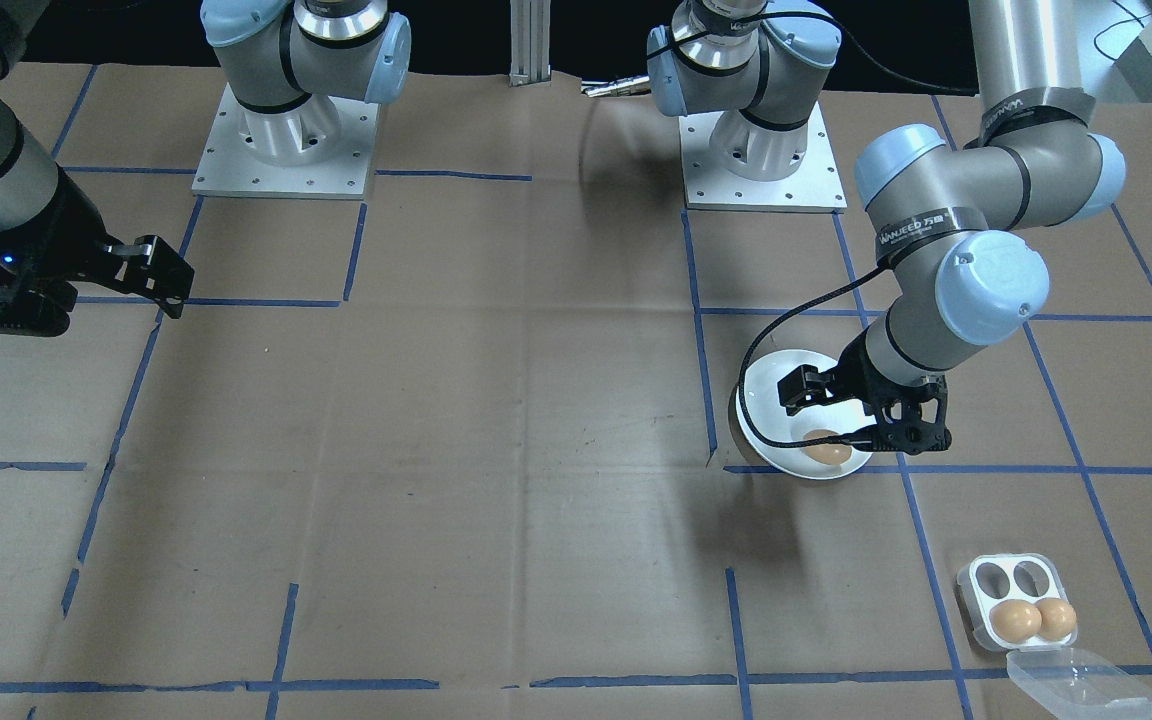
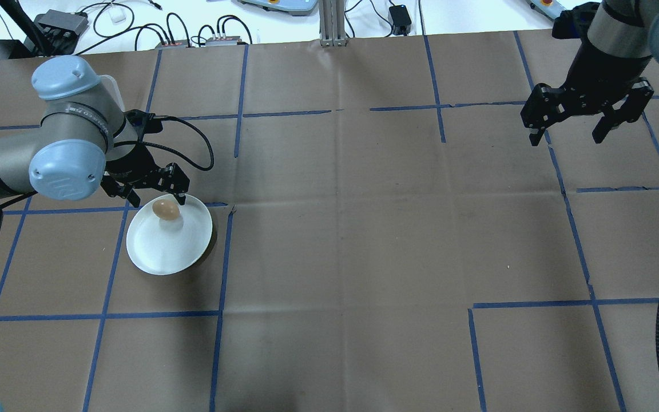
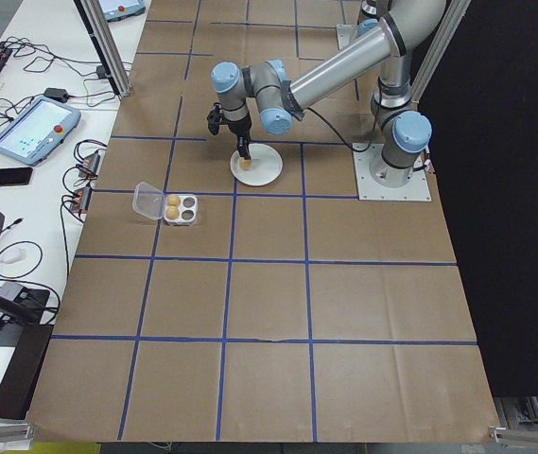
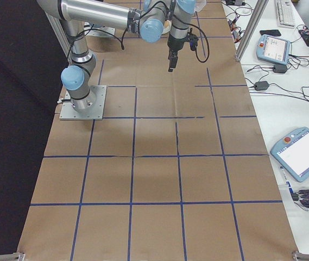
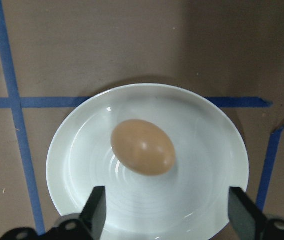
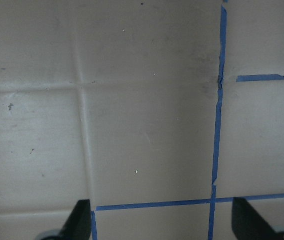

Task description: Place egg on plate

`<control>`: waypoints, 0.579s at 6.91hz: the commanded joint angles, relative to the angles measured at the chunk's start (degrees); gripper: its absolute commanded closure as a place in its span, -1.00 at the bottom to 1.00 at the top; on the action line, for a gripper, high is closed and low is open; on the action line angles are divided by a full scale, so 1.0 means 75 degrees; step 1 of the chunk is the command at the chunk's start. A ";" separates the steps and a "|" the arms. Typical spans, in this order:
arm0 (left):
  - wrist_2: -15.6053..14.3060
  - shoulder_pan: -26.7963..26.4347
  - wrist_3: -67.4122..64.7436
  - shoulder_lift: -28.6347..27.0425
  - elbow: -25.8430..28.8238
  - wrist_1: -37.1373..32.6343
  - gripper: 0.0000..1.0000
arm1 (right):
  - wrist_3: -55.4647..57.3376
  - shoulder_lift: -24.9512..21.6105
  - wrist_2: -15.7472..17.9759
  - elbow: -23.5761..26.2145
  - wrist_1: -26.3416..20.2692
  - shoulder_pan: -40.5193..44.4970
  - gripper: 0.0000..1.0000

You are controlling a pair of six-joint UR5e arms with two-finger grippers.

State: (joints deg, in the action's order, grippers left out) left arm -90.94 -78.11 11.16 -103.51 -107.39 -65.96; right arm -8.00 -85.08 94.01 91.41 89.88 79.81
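Note:
A brown egg lies on the white plate, apart from both fingers. My left gripper hovers just above it, open, with nothing between its fingers. From the front, the egg sits toward the near rim of the plate, under the left gripper. Overhead, the egg rests at the plate's far side, below the left gripper. My right gripper hangs open and empty over bare table, far from the plate; its wrist view shows only paper and tape beneath the gripper.
A small white egg tray with two brown eggs and its lid folded open stands near the operators' edge, beyond the plate. Blue tape lines grid the brown paper. Both arm bases stand at the robot's side of the table.

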 commanded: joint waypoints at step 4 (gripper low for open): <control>0.0102 0.0883 0.0303 -0.0199 0.1938 -0.0286 -1.00 | 0.0000 0.0000 0.0004 0.0000 -0.0008 0.0000 -1.00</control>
State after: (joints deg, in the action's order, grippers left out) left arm -90.52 -74.55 12.04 -102.26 -97.74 -67.66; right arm -8.00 -85.08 94.04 91.41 89.83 79.81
